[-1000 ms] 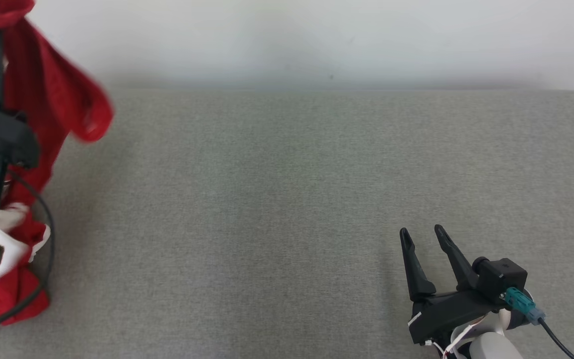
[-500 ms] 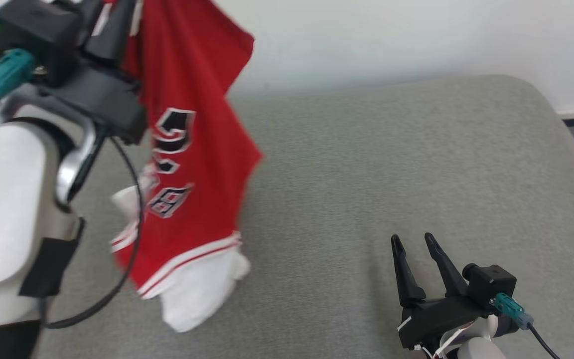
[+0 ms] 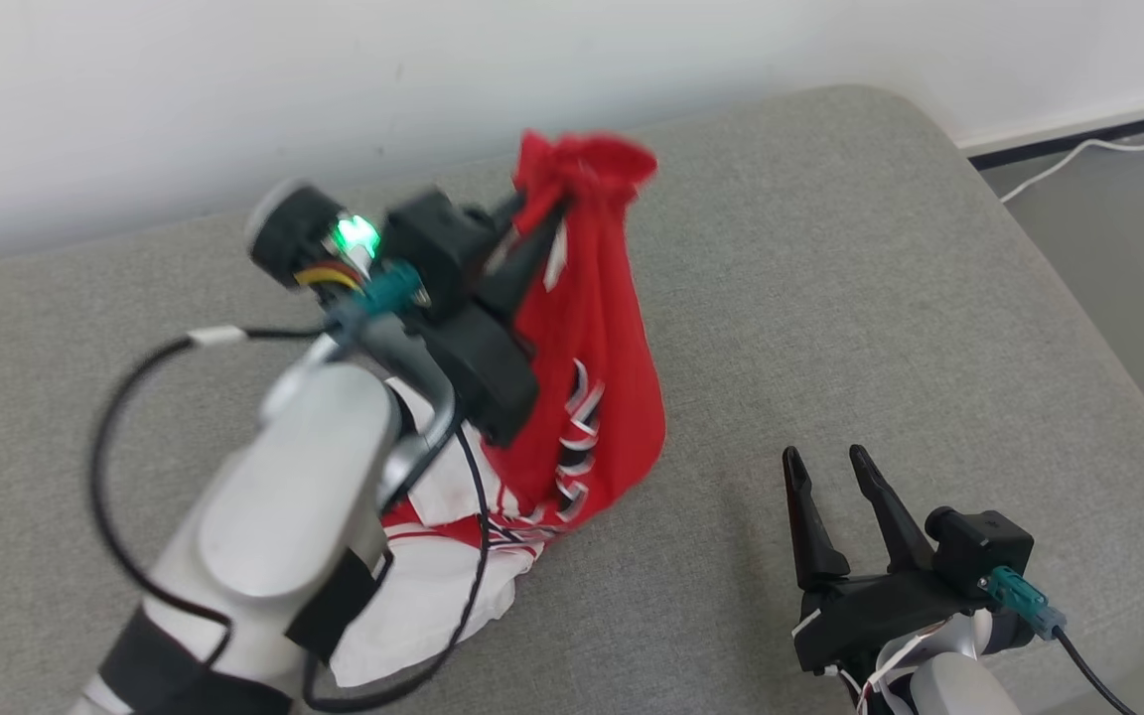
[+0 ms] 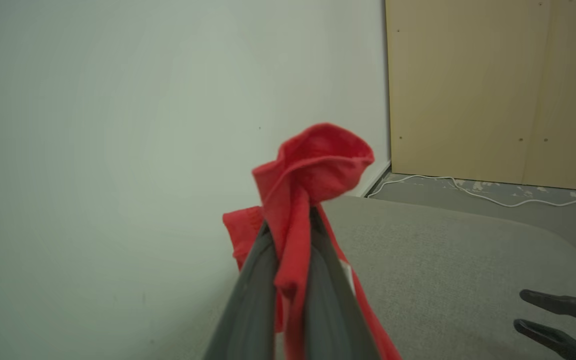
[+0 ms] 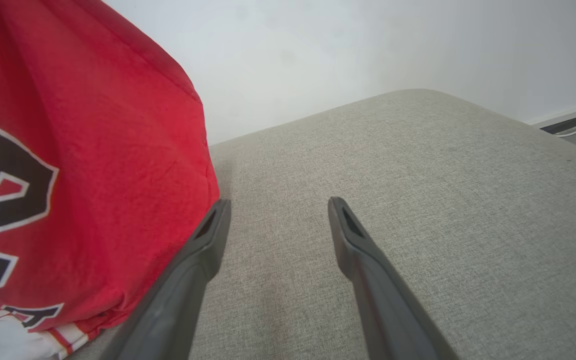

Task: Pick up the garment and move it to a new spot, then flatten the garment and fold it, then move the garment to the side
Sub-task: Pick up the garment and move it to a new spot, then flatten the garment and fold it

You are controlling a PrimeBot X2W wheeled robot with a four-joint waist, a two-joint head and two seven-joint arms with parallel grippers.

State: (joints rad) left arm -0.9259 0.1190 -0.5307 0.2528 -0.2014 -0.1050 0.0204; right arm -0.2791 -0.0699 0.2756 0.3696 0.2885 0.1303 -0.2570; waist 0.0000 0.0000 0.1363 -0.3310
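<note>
The garment (image 3: 597, 367) is a red jersey with black-and-white lettering and a white lower part. My left gripper (image 3: 535, 216) is raised over the middle of the grey cushion (image 3: 830, 298) and shut on a bunched red fold at the garment's top. The cloth hangs down from there, and its white end lies crumpled on the cushion. In the left wrist view the fingers (image 4: 253, 280) pinch the red fold (image 4: 313, 165). My right gripper (image 3: 825, 459) rests low at the front right, open and with nothing in it. The right wrist view has the garment (image 5: 83, 175) just left of the open right gripper (image 5: 278, 202).
A white wall (image 3: 234, 99) runs behind the cushion. The cushion's rounded right edge drops to a grey floor (image 3: 1128, 228) with a white cable (image 3: 1088, 149). A pale wooden panel (image 4: 493, 85) stands by the wall. Bare cushion lies to the right of the garment.
The head camera has turned. My left arm has swung the hanging garment from the far left to the middle of the cushion, and its white end now rests there. The right gripper has moved a little.
</note>
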